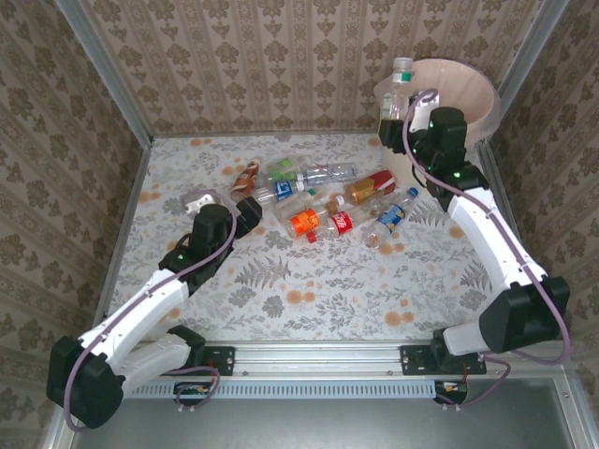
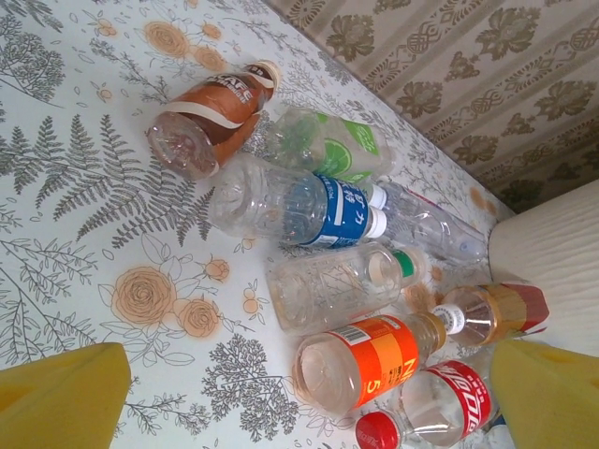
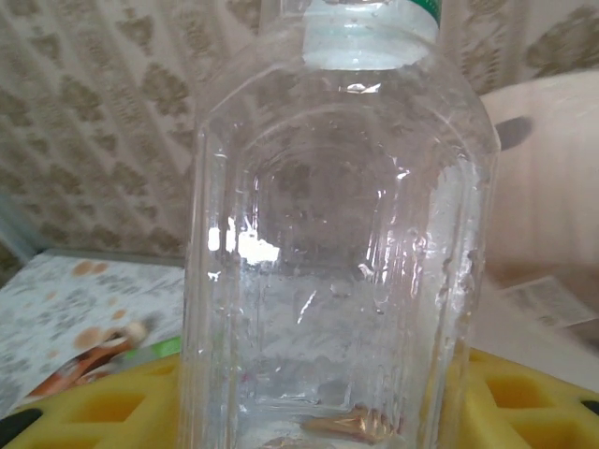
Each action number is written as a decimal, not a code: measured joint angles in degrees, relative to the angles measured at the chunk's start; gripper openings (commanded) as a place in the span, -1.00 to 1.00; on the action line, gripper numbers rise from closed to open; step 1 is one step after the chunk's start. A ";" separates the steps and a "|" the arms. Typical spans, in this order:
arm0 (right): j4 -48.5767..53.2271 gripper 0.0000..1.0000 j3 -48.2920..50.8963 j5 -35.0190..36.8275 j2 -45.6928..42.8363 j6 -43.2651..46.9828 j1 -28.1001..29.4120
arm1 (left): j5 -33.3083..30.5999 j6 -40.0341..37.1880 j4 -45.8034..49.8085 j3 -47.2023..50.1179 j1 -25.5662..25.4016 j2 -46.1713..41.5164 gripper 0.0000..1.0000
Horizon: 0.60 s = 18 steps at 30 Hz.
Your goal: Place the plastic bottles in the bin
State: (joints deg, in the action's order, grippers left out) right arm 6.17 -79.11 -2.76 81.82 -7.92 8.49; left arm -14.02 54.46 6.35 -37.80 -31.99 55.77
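My right gripper (image 1: pixel 400 120) (image 3: pixel 328 412) is shut on a clear plastic bottle (image 1: pixel 401 92) (image 3: pixel 337 243) with a white cap, held upright at the near rim of the cream bin (image 1: pixel 463 89) (image 3: pixel 547 178). Several plastic bottles lie in a loose heap mid-table: brown-labelled (image 1: pixel 245 176) (image 2: pixel 211 117), green (image 2: pixel 328 145), blue (image 1: pixel 281 190) (image 2: pixel 299 206), orange (image 1: pixel 304 222) (image 2: pixel 374 360), red (image 1: pixel 342 223) (image 2: pixel 440 407), and one with a blue cap (image 1: pixel 398 213). My left gripper (image 1: pixel 245 213) (image 2: pixel 309 402) is open just left of the heap, its jaws wide and empty.
The bin stands in the far right corner against the patterned walls. A metal rail (image 1: pixel 318 360) runs along the table's near edge. The floral cloth (image 1: pixel 309 290) in front of the heap is bare.
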 measured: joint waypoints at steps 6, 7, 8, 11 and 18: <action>2.54 0.07 -5.18 4.11 4.31 1.75 -3.93 | -0.02 1.11 0.74 2.01 0.22 -1.49 1.00; 3.04 0.07 -5.73 4.37 4.74 1.88 -4.48 | -0.02 1.29 0.79 2.29 0.22 -1.70 1.00; 3.63 0.07 -6.69 4.81 5.38 2.05 -5.05 | -0.04 1.31 0.94 2.58 0.22 -1.97 1.00; 5.35 0.09 -10.84 5.77 7.80 2.60 -6.67 | -0.28 1.46 0.98 3.04 0.28 -2.62 1.00; 14.99 0.16 -27.21 7.87 17.62 5.40 -9.16 | -0.42 1.73 0.96 3.28 0.63 -2.89 1.00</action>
State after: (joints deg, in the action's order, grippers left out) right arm 21.17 -106.32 5.10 99.44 -2.52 -0.67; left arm -14.44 56.18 7.31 -34.52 -31.35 52.88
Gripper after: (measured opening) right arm 0.575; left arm 0.999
